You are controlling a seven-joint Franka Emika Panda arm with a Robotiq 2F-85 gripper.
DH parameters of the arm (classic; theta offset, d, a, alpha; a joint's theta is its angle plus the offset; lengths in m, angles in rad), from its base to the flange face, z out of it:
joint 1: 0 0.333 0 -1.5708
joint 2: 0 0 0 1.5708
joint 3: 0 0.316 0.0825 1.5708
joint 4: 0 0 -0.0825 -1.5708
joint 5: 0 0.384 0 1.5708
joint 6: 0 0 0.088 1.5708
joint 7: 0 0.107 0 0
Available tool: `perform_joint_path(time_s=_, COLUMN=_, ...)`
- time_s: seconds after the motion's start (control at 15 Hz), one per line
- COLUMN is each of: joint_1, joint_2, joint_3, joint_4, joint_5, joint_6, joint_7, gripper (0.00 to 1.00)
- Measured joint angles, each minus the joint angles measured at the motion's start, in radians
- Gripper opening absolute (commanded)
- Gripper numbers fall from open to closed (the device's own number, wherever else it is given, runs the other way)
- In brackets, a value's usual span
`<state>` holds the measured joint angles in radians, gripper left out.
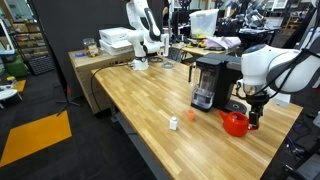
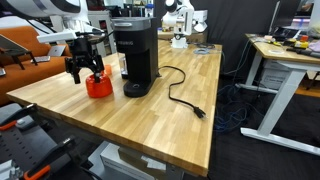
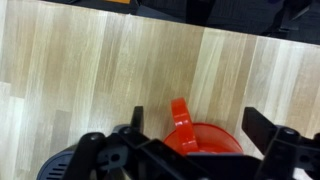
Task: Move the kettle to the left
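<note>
Closest, in the wrist view: the gripper (image 3: 193, 115), jaws spread wide apart and clamped on nothing, set low over the kettle (image 3: 197, 138) so as to straddle its upright looped handle. Probably held so for a grasp by the handle, the thin part fitting easily between the jaws; not possible to tell if touching already.

Kettle bright red-orange, glossy, squat and rounded, sitting on the table (image 2: 150, 125) close to one edge and not far from a corner. Table made of pale wood strips, smooth, with grain well visible.

Just beside the kettle, the tall black coffee maker (image 2: 133, 55), matte and boxy, with its black cord (image 2: 182, 98) lying loose in curves toward the opposite edge.

Farther along the table, well apart, a tiny white object (image 1: 174, 123).

To judge: lifting safer than sliding, with the coffee maker so near.
</note>
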<state>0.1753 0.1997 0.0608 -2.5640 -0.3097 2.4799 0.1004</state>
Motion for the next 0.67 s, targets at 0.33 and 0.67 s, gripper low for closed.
perform_joint_path(time_s=0.33, joint_1=-0.001, joint_2=0.018, joint_3=-0.001, joint_4=0.022, joint_5=0.000, joint_6=0.000, joint_7=-0.019, gripper=0.99)
perform_joint_path(time_s=0.67, joint_1=-0.002, joint_2=0.035, joint_3=-0.001, joint_4=0.039, joint_5=0.000, joint_6=0.000, joint_7=-0.045, gripper=1.00)
